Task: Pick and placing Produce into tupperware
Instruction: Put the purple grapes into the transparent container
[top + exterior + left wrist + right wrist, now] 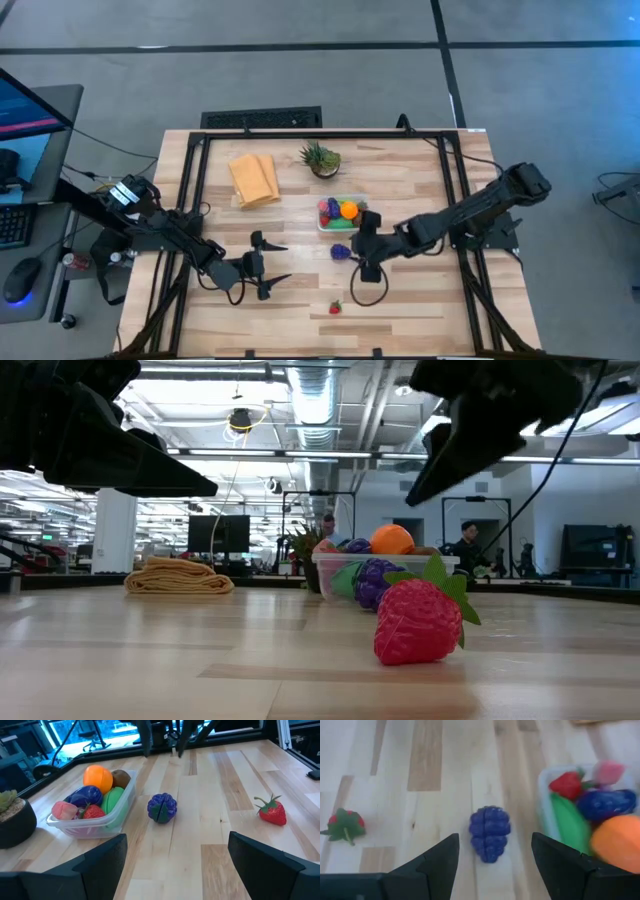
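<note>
The clear tupperware (342,228) (116,809) rests on the table and holds several toy produce pieces: an orange, a brown one, a dark blue-purple one, a green one, a pink one and a strawberry. A purple berry cluster (341,251) (490,834) lies on the wood just on the near side of the tupperware. A red strawberry (335,307) (271,811) lies nearer the table's near edge. My right gripper (360,250) (495,865) is open above the table, its fingers either side of the purple berry and short of it. My left gripper (262,265) (175,865) is open, left of the berry.
A spiky green plant in a black pot (320,159) stands on the far side of the tupperware. A folded yellow-orange cloth (254,178) lies to the pot's left. Bare wood stretches between my two grippers and along the near edge around the strawberry (418,622).
</note>
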